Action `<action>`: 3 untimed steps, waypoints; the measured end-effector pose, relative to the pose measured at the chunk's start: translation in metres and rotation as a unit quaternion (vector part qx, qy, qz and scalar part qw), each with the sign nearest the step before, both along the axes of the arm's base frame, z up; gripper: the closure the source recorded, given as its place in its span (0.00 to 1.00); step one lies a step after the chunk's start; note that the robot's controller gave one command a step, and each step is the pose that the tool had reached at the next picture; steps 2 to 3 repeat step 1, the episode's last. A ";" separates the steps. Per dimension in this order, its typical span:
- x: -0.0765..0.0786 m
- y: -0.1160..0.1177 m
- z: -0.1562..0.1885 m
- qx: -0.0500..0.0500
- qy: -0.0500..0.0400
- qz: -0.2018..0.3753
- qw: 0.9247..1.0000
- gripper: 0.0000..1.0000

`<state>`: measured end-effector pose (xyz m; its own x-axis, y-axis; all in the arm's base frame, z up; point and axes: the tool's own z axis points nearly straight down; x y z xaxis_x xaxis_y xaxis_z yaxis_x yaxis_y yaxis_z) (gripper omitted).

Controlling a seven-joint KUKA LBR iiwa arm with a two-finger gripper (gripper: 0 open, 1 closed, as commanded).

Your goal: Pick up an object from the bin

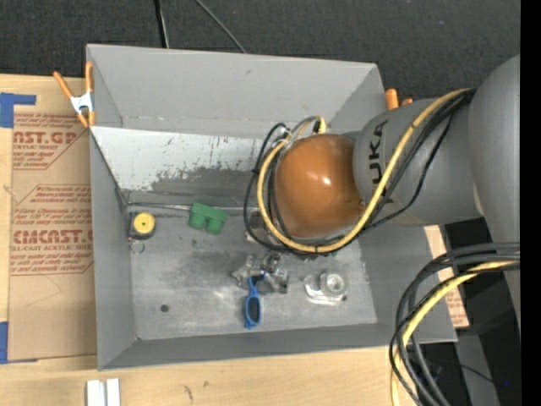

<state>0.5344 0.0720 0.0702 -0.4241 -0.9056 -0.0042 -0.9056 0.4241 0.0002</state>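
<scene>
Orange cover (314,184), blue clip (252,309) by near wall (254,345)

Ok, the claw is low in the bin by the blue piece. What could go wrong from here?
1. The claw sits at the top end of the blue piece, so it may catch only the tip and drop it on lifting.
2. The silvery piece lies close on the right; a sideways move could knock it.
3. The orange cover hides much of the claw, so a grasp would be hard to check.
</scene>
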 end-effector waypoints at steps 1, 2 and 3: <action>-0.040 0.021 0.160 0.000 -0.003 -0.029 1.000 1.00; -0.040 0.021 0.160 0.000 -0.003 -0.029 1.000 1.00; -0.040 0.021 0.160 0.000 -0.003 -0.029 1.000 1.00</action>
